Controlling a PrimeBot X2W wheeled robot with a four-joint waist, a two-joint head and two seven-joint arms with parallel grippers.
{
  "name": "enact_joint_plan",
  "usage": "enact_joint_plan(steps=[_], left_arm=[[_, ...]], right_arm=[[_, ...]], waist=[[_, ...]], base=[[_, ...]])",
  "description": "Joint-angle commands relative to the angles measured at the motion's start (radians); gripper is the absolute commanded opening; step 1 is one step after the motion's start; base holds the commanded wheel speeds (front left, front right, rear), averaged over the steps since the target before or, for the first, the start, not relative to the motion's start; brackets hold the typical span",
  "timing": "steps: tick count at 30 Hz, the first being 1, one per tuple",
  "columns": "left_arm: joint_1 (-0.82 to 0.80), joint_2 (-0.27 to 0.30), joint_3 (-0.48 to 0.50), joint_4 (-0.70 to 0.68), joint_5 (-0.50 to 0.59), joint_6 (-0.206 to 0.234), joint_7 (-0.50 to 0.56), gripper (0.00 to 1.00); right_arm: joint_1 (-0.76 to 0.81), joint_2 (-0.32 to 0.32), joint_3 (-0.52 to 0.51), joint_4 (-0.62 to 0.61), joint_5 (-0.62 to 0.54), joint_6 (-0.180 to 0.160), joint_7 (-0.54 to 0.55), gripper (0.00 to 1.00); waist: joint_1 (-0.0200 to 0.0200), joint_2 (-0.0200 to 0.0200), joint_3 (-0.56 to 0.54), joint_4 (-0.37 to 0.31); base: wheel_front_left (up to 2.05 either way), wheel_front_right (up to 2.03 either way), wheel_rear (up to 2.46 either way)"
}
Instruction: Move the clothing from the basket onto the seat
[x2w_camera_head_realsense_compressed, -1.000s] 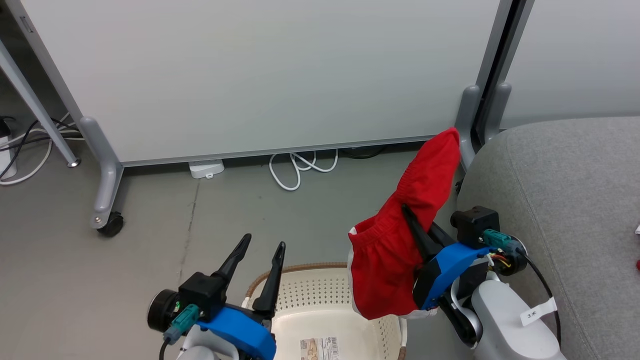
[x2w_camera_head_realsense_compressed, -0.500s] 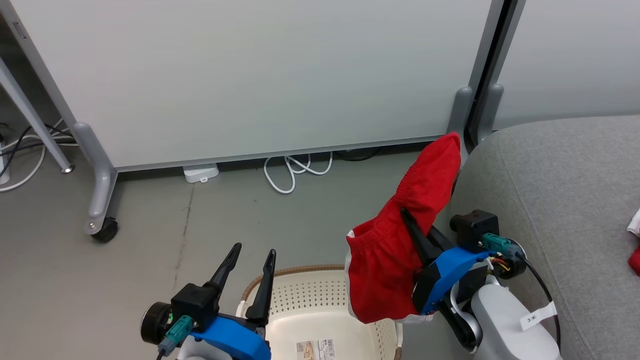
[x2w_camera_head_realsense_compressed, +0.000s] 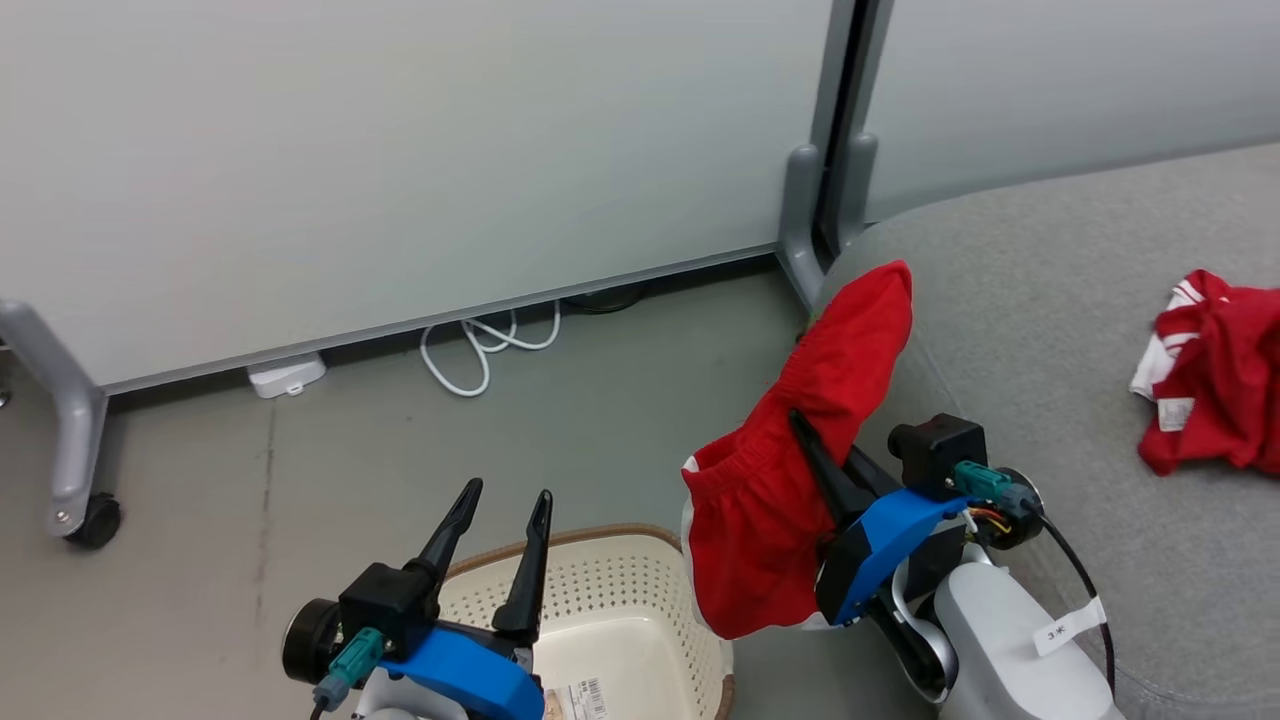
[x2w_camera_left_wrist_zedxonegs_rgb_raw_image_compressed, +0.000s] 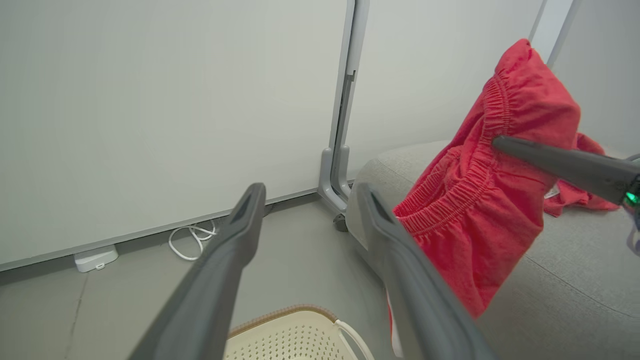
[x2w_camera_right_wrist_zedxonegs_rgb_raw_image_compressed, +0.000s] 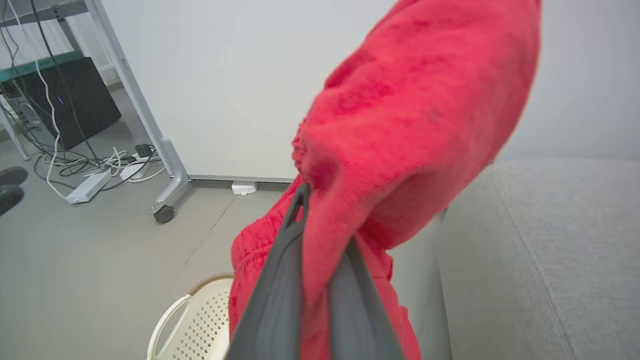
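Red shorts (x2w_camera_head_realsense_compressed: 790, 500) at lower centre-right of the head frame, pinched between the narrowed, closed-up fingers of the right gripper (x2w_camera_head_realsense_compressed: 805, 430). Gripped near the gathered elastic waistband, one end poking up toward mid-frame, the rest drooping beside the blue wrist housing. Up out of the cream basket (x2w_camera_head_realsense_compressed: 620, 590) at bottom centre, above and right of its brown rim, overlapping the rounded edge of the grey seat (x2w_camera_head_realsense_compressed: 1050, 300) on the right side; touching the seat or not, impossible to tell. Second red-and-white garment (x2w_camera_head_realsense_compressed: 1215, 380) crumpled on the seat at far right, well apart from the shorts. Left gripper (x2w_camera_head_realsense_compressed: 508, 492) at lower left, fingers spread with nothing between them, tips pointing up-frame beside the basket's left rim. Behind, pale panel (x2w_camera_head_realsense_compressed: 400, 150) on grey legs, white cable (x2w_camera_head_realsense_compressed: 480, 345) looped on the floor beneath.
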Motion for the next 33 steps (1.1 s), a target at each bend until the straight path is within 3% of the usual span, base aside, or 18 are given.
enact_joint_plan(steps=[1,18,33], left_arm=[[-0.007,0.0,0.006,-0.005,-0.002,-0.001,-0.003,1.0],[-0.037,0.01,0.0,-0.018,0.002,-0.001,-0.003,1.0],[-0.051,0.027,-0.014,-0.015,0.003,-0.001,-0.003,1.0]], right_arm=[[-0.012,0.0,0.003,-0.007,0.002,0.0,-0.002,0.0],[-0.022,0.0,0.025,-0.026,0.029,0.0,-0.015,0.0],[-0.022,0.0,0.042,-0.026,0.059,0.0,-0.035,0.0]], waist=[[0.0,0.0,0.01,-0.05],[0.0,0.0,0.064,-0.287],[0.0,0.0,0.098,-0.381]], base=[[0.0,0.0,0.0],[0.0,0.0,0.0],[0.0,0.0,0.0]])
